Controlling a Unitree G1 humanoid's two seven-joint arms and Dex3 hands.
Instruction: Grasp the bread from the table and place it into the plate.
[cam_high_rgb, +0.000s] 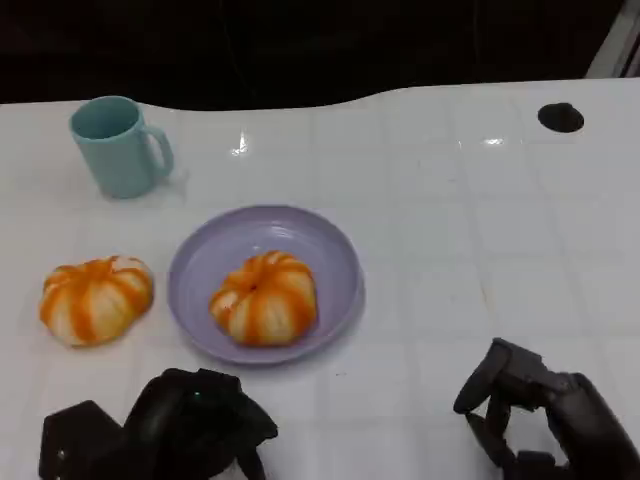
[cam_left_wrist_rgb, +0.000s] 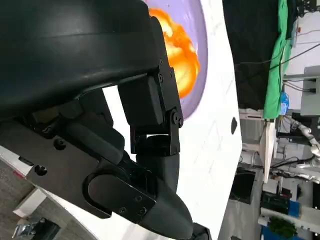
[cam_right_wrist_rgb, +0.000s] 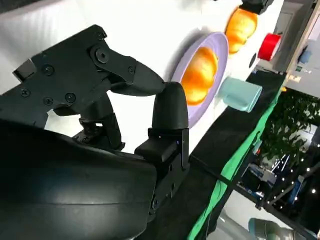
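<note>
The left hand (cam_high_rgb: 190, 425) was seen low at the near edge of the desk (cam_high_rgb: 480, 230), its fingers curled inward with nothing held between them, while the right hand (cam_high_rgb: 530, 415) was held apart at the near right, its fingers closed and likewise empty. One bread (cam_high_rgb: 264, 297), a round orange-and-white striped bun, was found lying inside the lilac plate (cam_high_rgb: 340, 250), and a second bread (cam_high_rgb: 96, 298) of the same kind was left on the desk just beside the plate's left rim, in front of the teal mug (cam_high_rgb: 118, 146). The second bread was judged to be light and soft, with a ridged, domed top that could be dented if squeezed hard. A gentle hold from above was thought best, with the fingers spread around the widest part of its sides so that the load was shared. Its glossy look suggested a somewhat slippery surface, so a low, wrapping hold was considered safer than a pinch at the crown.
</note>
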